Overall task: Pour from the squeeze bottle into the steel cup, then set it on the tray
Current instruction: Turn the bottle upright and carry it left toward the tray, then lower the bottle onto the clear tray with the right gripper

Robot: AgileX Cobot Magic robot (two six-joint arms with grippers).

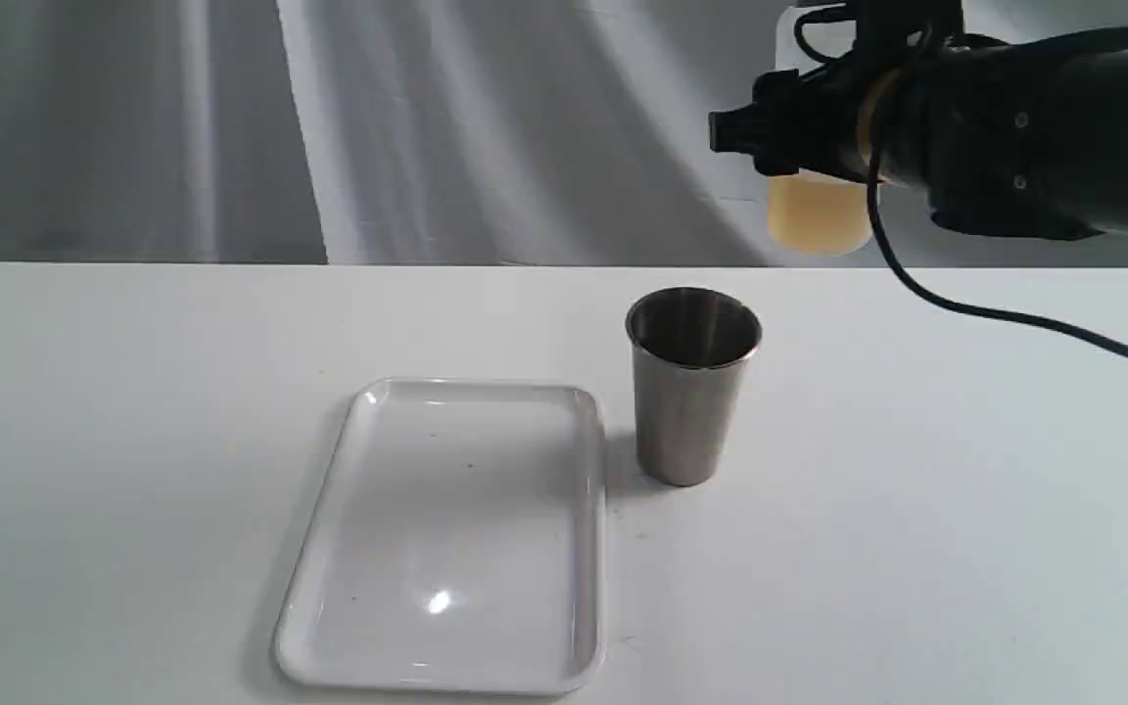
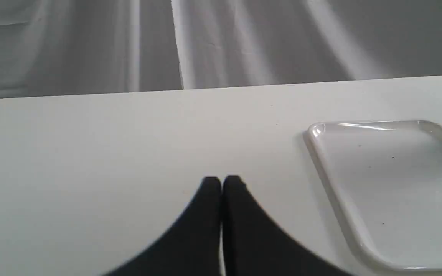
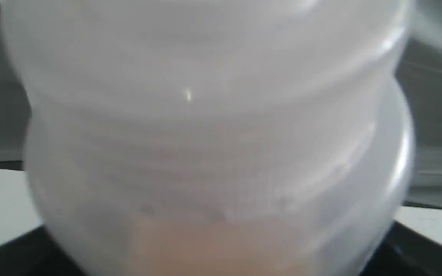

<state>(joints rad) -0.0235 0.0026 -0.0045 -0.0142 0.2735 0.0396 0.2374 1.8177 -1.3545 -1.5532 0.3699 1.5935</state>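
Note:
High at the upper right of the exterior view, my right gripper (image 1: 799, 132) is shut on the squeeze bottle (image 1: 817, 213); its amber-filled lower part hangs in the air, up and to the right of the steel cup (image 1: 692, 384). The bottle's upper part shows above the gripper. Its whitish body (image 3: 213, 145) fills the right wrist view, blurred. The cup stands upright on the table, just right of the white tray (image 1: 456, 534). My left gripper (image 2: 221, 184) is shut with nothing in it, well above the table, left of the tray (image 2: 393, 188).
A white table (image 1: 916, 548) carries everything, backed by a grey draped cloth (image 1: 427, 127). A black cable (image 1: 1014, 313) loops down from the right arm above the table's far right.

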